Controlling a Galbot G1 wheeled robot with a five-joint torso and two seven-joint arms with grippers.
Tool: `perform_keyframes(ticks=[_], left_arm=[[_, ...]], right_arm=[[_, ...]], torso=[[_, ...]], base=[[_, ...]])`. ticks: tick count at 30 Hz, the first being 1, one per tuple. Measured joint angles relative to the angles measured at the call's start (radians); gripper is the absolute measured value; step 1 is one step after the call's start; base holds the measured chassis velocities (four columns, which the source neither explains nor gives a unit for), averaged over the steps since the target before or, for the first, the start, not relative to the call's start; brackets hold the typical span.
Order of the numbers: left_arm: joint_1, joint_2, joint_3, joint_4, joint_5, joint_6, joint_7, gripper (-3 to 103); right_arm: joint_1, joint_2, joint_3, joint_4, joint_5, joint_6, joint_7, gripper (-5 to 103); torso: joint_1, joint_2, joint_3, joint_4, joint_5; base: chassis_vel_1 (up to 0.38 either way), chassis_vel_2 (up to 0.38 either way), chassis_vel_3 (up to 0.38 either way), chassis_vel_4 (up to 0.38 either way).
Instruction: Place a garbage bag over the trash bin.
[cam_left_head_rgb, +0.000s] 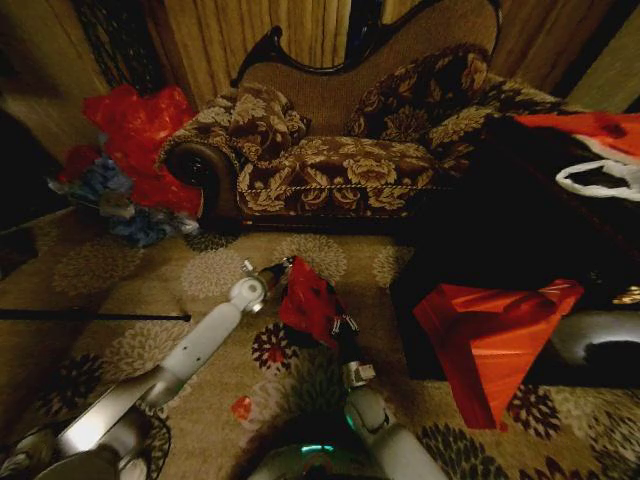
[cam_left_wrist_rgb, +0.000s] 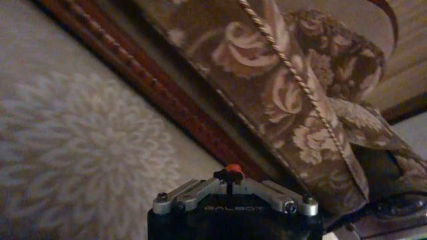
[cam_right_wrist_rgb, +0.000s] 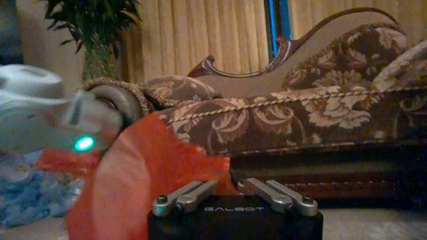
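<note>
1. Lower centre of the head view: the right gripper (cam_left_head_rgb: 342, 325) and the left gripper (cam_left_head_rgb: 278, 268) both pinch the glossy, wrinkled red plastic garbage bag (cam_left_head_rgb: 310, 300), held stretched between them above the floral carpet (cam_left_head_rgb: 120, 290).
2. The step likely calls for spreading its mouth wide.
3. Beyond stands the brown floral upholstered sofa (cam_left_head_rgb: 340, 170).

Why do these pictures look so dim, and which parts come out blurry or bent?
Head view: warm, low room light, dark corners, and edges that bow outward like a wide lens. Left wrist view: the sofa and carpet are soft, the left end effector sharper. Right wrist view: the garbage bag is a close red blur; an arm's green light glows.
</note>
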Motion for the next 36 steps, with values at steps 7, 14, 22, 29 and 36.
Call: perform_keyframes(ticks=[7,14,22,29,36], left_arm=[[-0.032,0.018,0.047,0.032,0.042,0.001,0.035,0],[-0.005,0.055,0.043,0.007,0.068,0.012,0.046,-2],[0.112,0.208,-0.023,-0.178,0.059,0.046,0.026,30],[0.258,0.314,-0.137,-0.355,-0.002,0.069,-0.006,57],[0.372,0.416,-0.238,-0.592,-0.096,0.114,-0.112,79]], right_arm=[[-0.028,-0.015,-0.012,0.060,0.005,-0.043,0.044,17],[-0.072,-0.058,0.016,0.136,0.041,-0.040,-0.026,38],[-0.072,-0.098,0.068,0.234,0.130,-0.063,-0.071,71],[0.015,-0.153,0.076,0.307,0.254,-0.171,-0.074,93],[0.112,-0.196,0.127,0.289,0.428,-0.357,-0.111,100]], torso=[[0.000,0.000,0.000,0.0009,-0.0002],[0.000,0.000,0.000,0.0001,-0.0005],[0.000,0.000,0.000,0.0008,-0.0001],[0.000,0.000,0.000,0.0003,-0.0002],[0.000,0.000,0.000,0.0002,-0.0005]], base=[[0.000,0.000,0.000,0.000],[0.000,0.000,0.000,0.000],[0.000,0.000,0.000,0.000],[0.000,0.000,0.000,0.000],[0.000,0.000,0.000,0.000]])
